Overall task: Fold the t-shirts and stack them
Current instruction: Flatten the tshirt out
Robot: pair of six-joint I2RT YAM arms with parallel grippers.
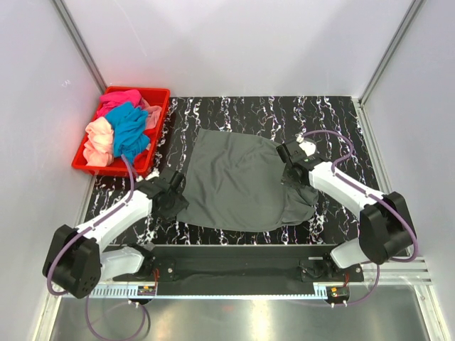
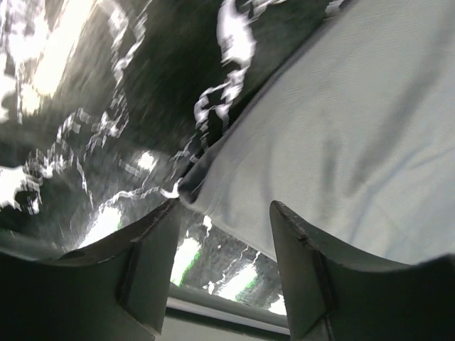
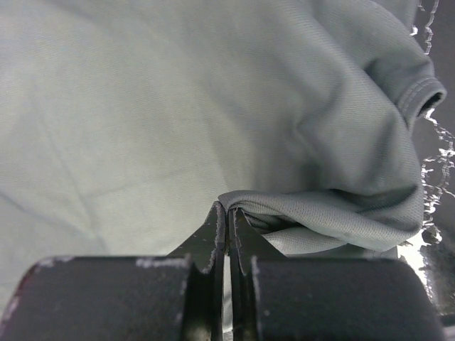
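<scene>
Top external view: dark grey cloth t-shirt [image 1: 234, 177] spread flat mid-surface on black, white-veined marbled table [image 1: 334, 114], long axis running roughly far-left to near-right; neck direction not discernible. Right gripper [image 3: 227, 213] clamped tight on a raised fold at its right edge. Left gripper [image 2: 224, 209], jaws apart, low at its left hem, gripping nothing. Pink, teal and peach t-shirts [image 1: 121, 131] heaped in red plastic crate [image 1: 82, 165] at far left corner.

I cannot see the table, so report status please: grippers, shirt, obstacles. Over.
Left gripper open at grey shirt edge. Right gripper shut on a fold. Shirt spread on table. Crate off to the side, nothing blocking.
</scene>
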